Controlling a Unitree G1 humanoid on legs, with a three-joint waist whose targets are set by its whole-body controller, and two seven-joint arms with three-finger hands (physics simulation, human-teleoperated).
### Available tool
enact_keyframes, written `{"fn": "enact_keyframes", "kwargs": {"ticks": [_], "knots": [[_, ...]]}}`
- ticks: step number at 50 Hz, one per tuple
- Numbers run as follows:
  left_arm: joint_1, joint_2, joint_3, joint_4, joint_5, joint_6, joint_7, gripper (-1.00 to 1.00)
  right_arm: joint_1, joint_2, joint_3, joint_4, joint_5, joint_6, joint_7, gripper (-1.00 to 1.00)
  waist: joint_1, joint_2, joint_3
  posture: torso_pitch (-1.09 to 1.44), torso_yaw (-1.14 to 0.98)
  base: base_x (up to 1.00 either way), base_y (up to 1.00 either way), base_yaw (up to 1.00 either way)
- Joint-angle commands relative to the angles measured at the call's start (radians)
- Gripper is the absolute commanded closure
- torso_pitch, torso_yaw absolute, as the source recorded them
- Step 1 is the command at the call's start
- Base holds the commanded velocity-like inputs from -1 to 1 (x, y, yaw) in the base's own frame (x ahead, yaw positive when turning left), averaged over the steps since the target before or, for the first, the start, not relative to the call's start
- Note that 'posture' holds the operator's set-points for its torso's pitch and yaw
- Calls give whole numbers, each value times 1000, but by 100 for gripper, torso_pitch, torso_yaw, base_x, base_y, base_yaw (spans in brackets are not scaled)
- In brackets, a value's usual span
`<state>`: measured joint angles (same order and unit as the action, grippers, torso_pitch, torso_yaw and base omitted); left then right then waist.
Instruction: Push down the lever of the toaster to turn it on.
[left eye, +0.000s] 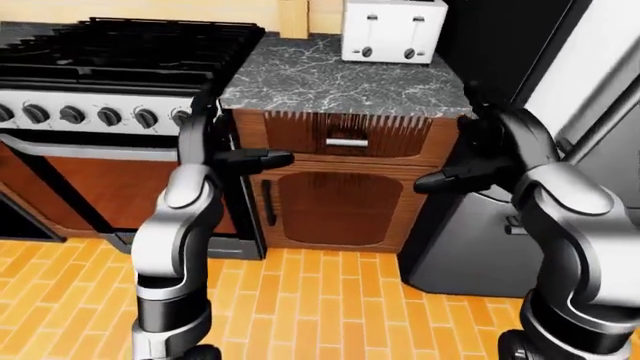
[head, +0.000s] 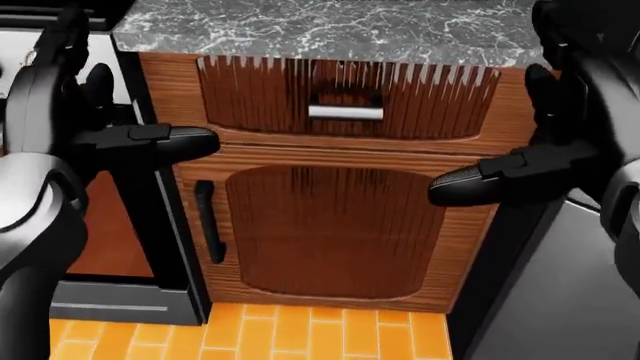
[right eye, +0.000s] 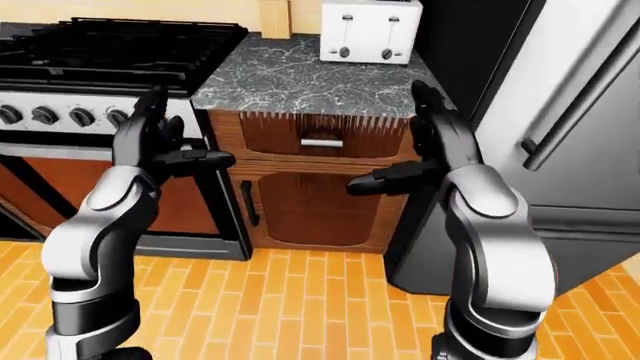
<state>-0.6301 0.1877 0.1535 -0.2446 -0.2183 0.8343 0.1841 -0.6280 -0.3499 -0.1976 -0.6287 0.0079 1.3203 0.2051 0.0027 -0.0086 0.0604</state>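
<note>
A white toaster (left eye: 394, 30) with two slots, two levers (left eye: 371, 18) near the top of their slots and two dark knobs stands at the top of the grey marble counter (left eye: 330, 82), next to the wall. My left hand (left eye: 232, 150) is open, held in front of the stove's right edge, well below the toaster. My right hand (left eye: 475, 154) is open, fingers spread, by the counter's right corner. Both hands are empty and far from the toaster.
A black gas stove (left eye: 110, 60) with knobs stands left of the counter. A wooden cabinet with a drawer handle (left eye: 346, 142) and a door (left eye: 335, 206) sits under the counter. A steel fridge (right eye: 570, 127) stands on the right. The floor is orange brick.
</note>
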Motion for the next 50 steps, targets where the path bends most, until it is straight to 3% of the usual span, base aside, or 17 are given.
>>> {"fn": "enact_keyframes", "kwargs": {"ticks": [1,3,5,7,10,17,19,23,28,32,33,35,41,44,46,47,50], "knots": [[-36,4,-2,-51,-10,-35,-6,-100,-26,-11,-23,-21,-19,-33,-4,-100,-2,-3,-22,0,0,0,0,0],[-34,5,-4,-50,-10,-37,-6,-100,-24,-8,-24,-18,-21,-36,-2,-100,6,-41,-27,0,0,0,0,0],[-39,7,-1,-43,-12,-37,-8,-100,-23,-8,-24,-22,-22,-32,0,-100,10,-23,-28,0,0,0,0,0],[-47,11,4,-47,-18,-26,-5,-100,-29,-9,-25,-26,-23,-22,2,-100,9,-14,-63,0,0,12,0,0],[-52,13,5,-49,-23,-21,-2,-100,-28,-6,-27,-26,-25,-25,2,-100,4,6,-24,0,0,23,0,0],[-52,14,1,-70,-32,-4,5,-100,-30,-13,-36,-65,-25,14,7,-100,5,-42,-43,0,0,23,0,0],[-54,15,2,-70,-32,-1,4,-100,-38,-15,-33,-63,-26,18,6,-100,3,-24,-44,0,0,23,0,0],[-61,23,11,-72,-39,7,3,-100,-32,-11,-33,-61,-27,10,6,-100,6,-41,-45,0,0,22,0,0],[-59,25,11,-87,-45,20,6,-100,-28,-10,-38,-72,-26,14,6,-100,2,-5,-31,0,0,23,0,0],[-56,25,11,-96,-48,23,7,-100,-27,-10,-39,-72,-25,13,5,-100,-11,82,-52,0,0,22,0,0],[-53,25,10,-95,-47,21,7,-100,-25,-10,-40,-73,-24,12,6,-100,-2,53,-44,0,0,23,0,0],[-52,25,11,-96,-48,23,7,-100,-27,-12,-41,-75,-23,16,7,-100,-2,72,-37,0,0,23,0,0],[-57,28,16,-94,-54,25,7,-100,-24,-11,-40,-69,-22,9,6,-100,9,27,-38,0,0,23,0,0],[-58,30,16,-81,-54,17,6,-100,-28,-9,-38,-62,-21,6,4,-100,16,-17,-40,0,0,23,0,0],[-59,30,17,-80,-55,18,8,-100,-35,-10,-35,-58,-21,9,3,-100,17,-78,-57,0,0,23,0,0],[-60,31,17,-75,-56,16,7,-100,-39,-10,-31,-54,-21,10,2,-100,8,-39,-50,0,0,23,0,0],[-65,33,15,-72,-56,18,8,-100,-47,-26,-14,-44,-28,13,6,-100,3,-49,-46,0,0,23,0,0]]}}
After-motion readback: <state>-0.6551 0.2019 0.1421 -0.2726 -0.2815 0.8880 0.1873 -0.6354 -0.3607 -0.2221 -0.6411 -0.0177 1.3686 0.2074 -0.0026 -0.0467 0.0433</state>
